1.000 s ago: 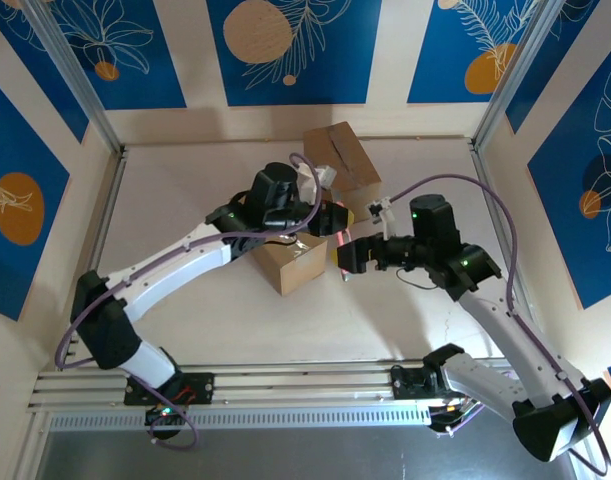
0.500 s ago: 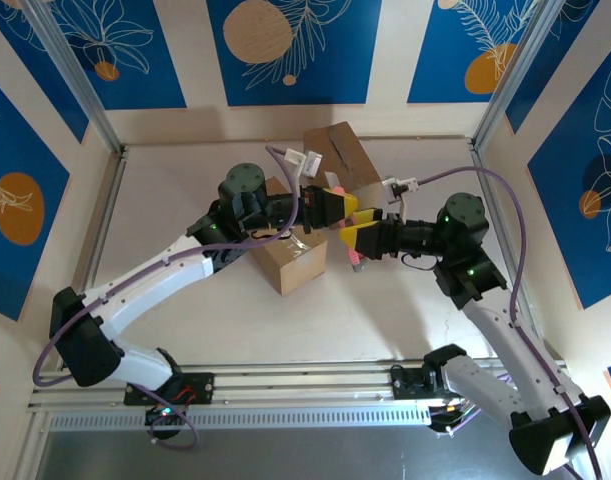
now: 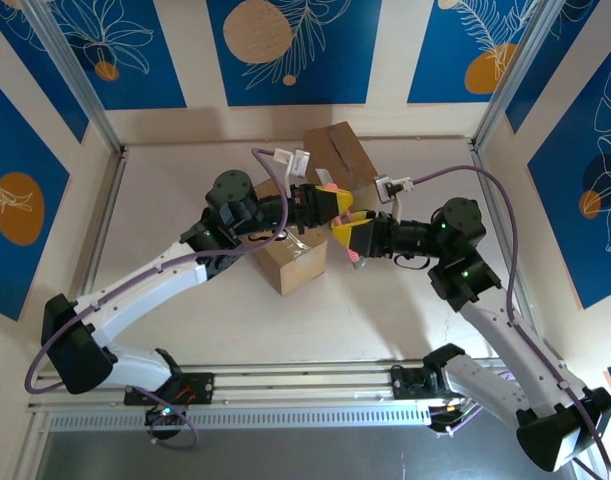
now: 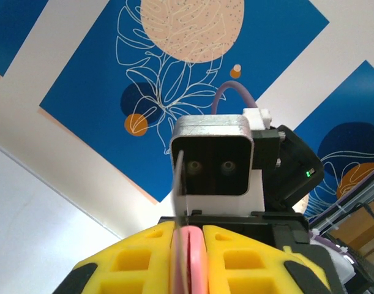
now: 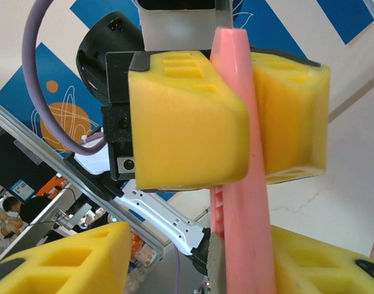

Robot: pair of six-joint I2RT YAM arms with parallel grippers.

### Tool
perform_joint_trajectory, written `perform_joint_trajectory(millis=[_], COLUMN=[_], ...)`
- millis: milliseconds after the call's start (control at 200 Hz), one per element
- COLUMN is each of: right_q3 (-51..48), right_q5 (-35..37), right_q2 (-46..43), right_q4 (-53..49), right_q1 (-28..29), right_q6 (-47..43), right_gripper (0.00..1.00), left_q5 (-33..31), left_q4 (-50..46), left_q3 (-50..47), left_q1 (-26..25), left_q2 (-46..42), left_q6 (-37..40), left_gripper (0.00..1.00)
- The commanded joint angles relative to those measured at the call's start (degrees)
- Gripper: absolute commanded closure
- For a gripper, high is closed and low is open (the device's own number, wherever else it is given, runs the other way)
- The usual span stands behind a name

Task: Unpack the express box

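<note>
Two brown cardboard boxes stand on the table: a smaller one [image 3: 297,263] under my left arm and a larger one [image 3: 341,156] with a dark seam across its top, further back. Above the table my left gripper [image 3: 337,203] [image 4: 188,236] is shut on a pink box cutter [image 3: 351,252] [image 4: 196,263] [image 5: 243,184], whose thin blade [image 4: 177,184] sticks up. My right gripper [image 3: 349,234] [image 5: 199,260] faces it and straddles the cutter's lower part. Its right finger [image 5: 324,263] lies against the pink handle, while the left finger [image 5: 58,260] stands apart from it.
Low cream walls [image 3: 115,170] with aluminium posts ring the table, and blue leaf panels rise behind them. A metal rail [image 3: 285,385] with both arm bases runs along the near edge. Bare tabletop [image 3: 165,190] lies left of the boxes.
My left arm lifted the pink cutter from beside the small box and turned toward the right arm. The right gripper swung up to meet it, and its jaws have narrowed around the handle.
</note>
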Motion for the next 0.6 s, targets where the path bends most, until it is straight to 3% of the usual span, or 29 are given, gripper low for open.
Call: perform_joint_trajectory(millis=[0, 155, 595], right_q3=[-0.11, -0.73, -2.02], right_q5=[-0.16, 1.18, 6.25], right_q2=[0.13, 0.21, -1.62], right_q4=[2.68, 4.11, 7.80], right_q1=[1.18, 1.55, 1.38], right_q6=[1.33, 2.18, 5.29], right_gripper=[0.53, 0.65, 0.80], left_q5=[-2.00, -1.62, -2.49], left_q4=[3.99, 4.14, 4.57], left_q3=[-0.54, -0.50, -1.57], left_q1=[0.42, 0.35, 0.36], left_q2=[0.33, 0.60, 0.09], left_q6=[-0.64, -0.87, -0.70], left_gripper=[1.00, 1.00, 1.00])
